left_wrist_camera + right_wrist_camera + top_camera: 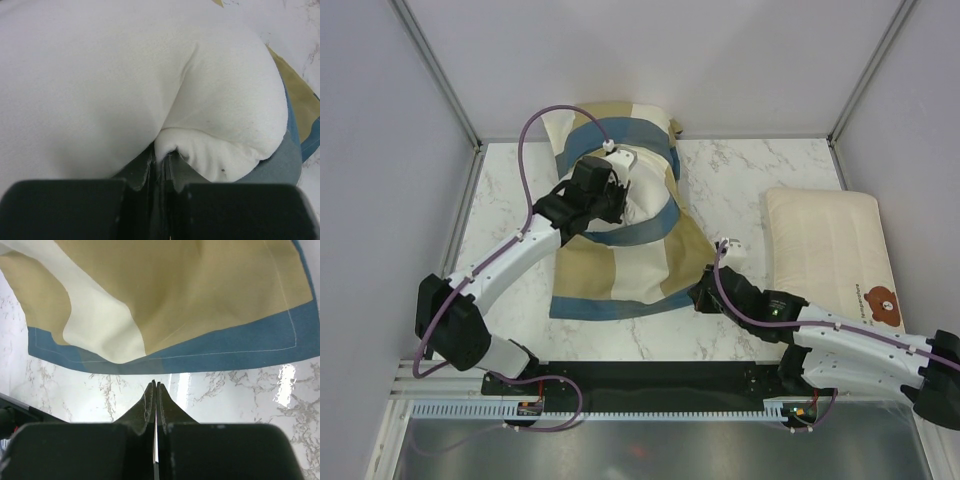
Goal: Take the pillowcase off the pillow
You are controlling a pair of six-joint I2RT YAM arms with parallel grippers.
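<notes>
The pillowcase (610,275), in steel blue, tan and cream blocks, lies mid-table; its lower half is flat. The plump off-white pillow (642,195) shows through its middle and fills the left wrist view (125,75). My left gripper (618,195) is on top of it, shut on a pinched fold of the pillow's white fabric (162,159). The pillowcase's blue and tan edge (302,107) shows beside that fold. My right gripper (701,297) is shut and empty (156,386), low over the table just short of the pillowcase's blue hem (225,347).
A flatter cream bear-print pillow (830,250) lies at the right of the marble table (740,190). Grey walls with metal frame posts close the back and sides. A black strip and cable rail run along the near edge.
</notes>
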